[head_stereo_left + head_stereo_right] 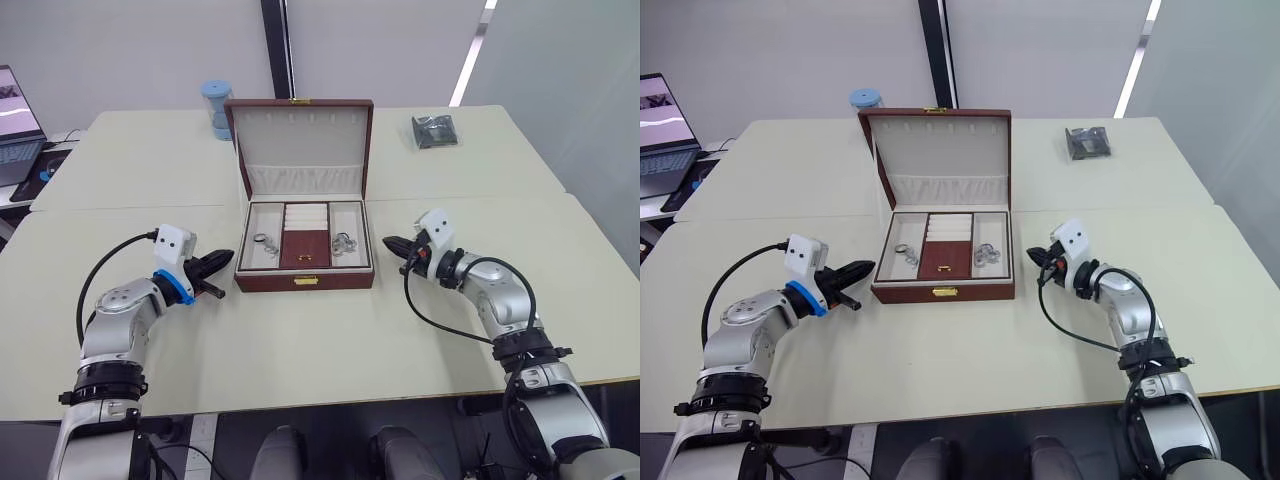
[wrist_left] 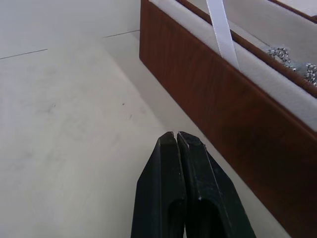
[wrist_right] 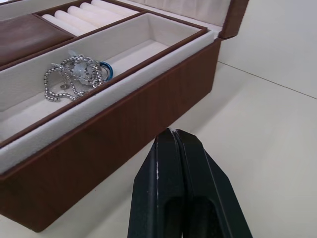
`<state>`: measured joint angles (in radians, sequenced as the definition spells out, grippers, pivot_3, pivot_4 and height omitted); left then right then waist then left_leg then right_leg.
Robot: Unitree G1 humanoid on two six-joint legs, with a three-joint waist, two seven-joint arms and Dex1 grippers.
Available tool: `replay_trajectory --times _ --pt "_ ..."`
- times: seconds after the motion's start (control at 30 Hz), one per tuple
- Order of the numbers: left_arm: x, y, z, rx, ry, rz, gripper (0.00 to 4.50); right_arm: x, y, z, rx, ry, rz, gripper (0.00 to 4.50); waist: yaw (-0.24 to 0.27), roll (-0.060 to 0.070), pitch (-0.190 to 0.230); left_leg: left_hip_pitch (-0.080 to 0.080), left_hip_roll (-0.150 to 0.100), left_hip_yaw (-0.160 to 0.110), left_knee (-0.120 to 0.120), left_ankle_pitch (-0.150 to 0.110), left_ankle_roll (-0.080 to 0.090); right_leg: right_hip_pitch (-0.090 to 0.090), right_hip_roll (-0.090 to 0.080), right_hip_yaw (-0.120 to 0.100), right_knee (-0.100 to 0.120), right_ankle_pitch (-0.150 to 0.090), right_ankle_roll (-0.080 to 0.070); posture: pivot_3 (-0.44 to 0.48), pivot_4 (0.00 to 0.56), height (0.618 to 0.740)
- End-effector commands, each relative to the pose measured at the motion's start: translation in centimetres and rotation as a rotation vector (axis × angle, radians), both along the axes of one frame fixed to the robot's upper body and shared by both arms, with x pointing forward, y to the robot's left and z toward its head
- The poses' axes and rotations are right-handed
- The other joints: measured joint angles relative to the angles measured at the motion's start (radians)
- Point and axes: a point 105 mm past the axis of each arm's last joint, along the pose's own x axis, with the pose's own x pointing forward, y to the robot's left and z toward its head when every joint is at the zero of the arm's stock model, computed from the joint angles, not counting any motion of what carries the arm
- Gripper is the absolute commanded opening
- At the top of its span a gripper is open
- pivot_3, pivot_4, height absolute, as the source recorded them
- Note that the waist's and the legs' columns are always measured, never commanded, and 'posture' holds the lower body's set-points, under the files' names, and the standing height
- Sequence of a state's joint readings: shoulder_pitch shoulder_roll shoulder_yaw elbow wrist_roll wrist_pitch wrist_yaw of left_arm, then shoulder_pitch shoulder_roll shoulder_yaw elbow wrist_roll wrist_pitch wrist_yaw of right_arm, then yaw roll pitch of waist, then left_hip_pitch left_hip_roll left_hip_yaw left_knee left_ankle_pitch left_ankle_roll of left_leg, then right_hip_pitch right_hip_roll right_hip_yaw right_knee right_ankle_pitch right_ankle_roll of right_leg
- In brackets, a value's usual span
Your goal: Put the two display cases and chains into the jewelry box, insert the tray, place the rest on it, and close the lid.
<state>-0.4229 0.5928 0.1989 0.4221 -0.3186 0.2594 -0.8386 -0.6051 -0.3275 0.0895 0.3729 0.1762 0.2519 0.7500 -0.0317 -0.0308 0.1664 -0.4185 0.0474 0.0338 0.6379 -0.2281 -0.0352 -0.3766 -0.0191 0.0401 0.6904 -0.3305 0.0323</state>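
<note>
The jewelry box (image 1: 304, 281) stands at the table's centre with its lid (image 1: 300, 135) upright and open. The tray (image 1: 300, 245) sits inside it, with a small brass pull on its brown centre. A silvery ring piece (image 1: 262, 240) lies in the left compartment. In the right compartment is a tangle of silvery bead chain with a blue ring (image 3: 74, 77). The display cases are hidden. My left gripper (image 1: 222, 262) is shut and empty, just left of the box's front corner. On the other side, my right gripper (image 1: 392, 243) is shut and empty, a little off the box's right wall.
A blue-lidded jar (image 1: 216, 108) stands behind the box to the left. A dark packet (image 1: 434, 131) lies at the back right. A laptop (image 1: 15, 125) sits on a side table at far left. Bare table (image 1: 300, 340) stretches in front of the box.
</note>
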Motion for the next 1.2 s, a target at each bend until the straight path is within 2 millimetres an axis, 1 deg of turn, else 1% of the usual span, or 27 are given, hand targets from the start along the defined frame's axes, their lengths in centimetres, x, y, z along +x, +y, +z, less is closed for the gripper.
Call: replay_trajectory --times 0.03,0.13,0.23,0.33,0.57,0.7,0.87,1.07,1.2 --pt "-0.2 -1.9 0.8 -0.008 -0.027 -0.085 0.0 -0.4 1.6 1.1 0.011 -0.034 0.063 0.03 0.0 0.0 0.0 0.0 0.0 0.0 0.001 0.0 0.0 0.0 0.0 0.0 0.001 0.0 0.0 0.0 0.15 0.74" --pt "-0.6 -3.0 0.7 -0.032 -0.015 -0.132 0.0 -0.8 2.4 1.1 0.019 -0.023 0.094 0.03 0.0 0.0 0.0 0.0 0.0 0.0 0.004 0.0 0.0 0.0 0.0 0.0 0.004 0.0 0.0 0.0 0.15 0.74" --pt "-1.3 -4.0 0.4 -0.057 0.016 -0.184 0.0 -1.1 2.7 0.9 0.021 -0.01 0.12 0.03 0.0 0.0 0.0 0.0 0.0 -0.001 0.006 0.0 0.0 0.001 0.0 0.0 0.006 0.0 0.0 0.0 0.15 0.74" --pt "-2.0 -4.6 -0.3 -0.047 0.053 -0.225 0.0 -2.1 3.3 0.8 0.028 0.011 0.178 0.03 0.0 0.0 0.0 0.0 0.0 -0.001 0.006 0.0 0.0 0.001 0.0 0.0 0.006 0.0 0.0 0.0 0.15 0.74" --pt "-3.6 -5.9 -1.0 -0.067 0.085 -0.284 0.0 -5.3 4.6 0.2 0.045 0.083 0.32 0.03 0.001 0.0 0.0 0.001 0.0 -0.001 0.006 0.0 0.0 0.002 0.0 0.0 0.005 0.0 0.0 0.0 0.15 0.74" --pt "-4.7 -6.8 -1.4 -0.092 0.107 -0.326 0.0 -6.7 4.6 -0.6 0.034 0.128 0.35 0.03 0.0 0.0 0.0 0.001 0.0 -0.001 0.006 0.0 0.0 0.002 0.0 0.0 0.005 0.0 0.0 0.0 0.15 0.74" --pt "-7.2 -8.0 -2.7 -0.117 0.174 -0.387 0.0 -8.3 4.4 -1.6 0.041 0.177 0.353 0.03 0.0 0.001 -0.003 0.002 0.0 -0.002 0.006 0.0 0.0 0.003 0.0 0.0 0.004 0.0 0.0 0.0 0.15 0.74" --pt "-8.8 -8.1 -3.4 -0.121 0.215 -0.398 0.0 -10.0 4.5 -2.0 0.056 0.21 0.365 0.03 0.001 0.001 -0.004 0.002 0.0 -0.002 0.005 0.0 0.001 0.004 0.0 0.0 0.003 0.0 0.0 0.0 0.15 0.74" --pt "-9.4 -8.2 -3.6 -0.129 0.232 -0.403 0.0 -10.5 4.3 -2.5 0.051 0.224 0.353 0.03 0.001 0.001 -0.005 0.003 0.0 -0.002 0.005 -0.001 0.001 0.004 0.0 0.0 0.003 0.0 0.0 0.0 0.15 0.74"
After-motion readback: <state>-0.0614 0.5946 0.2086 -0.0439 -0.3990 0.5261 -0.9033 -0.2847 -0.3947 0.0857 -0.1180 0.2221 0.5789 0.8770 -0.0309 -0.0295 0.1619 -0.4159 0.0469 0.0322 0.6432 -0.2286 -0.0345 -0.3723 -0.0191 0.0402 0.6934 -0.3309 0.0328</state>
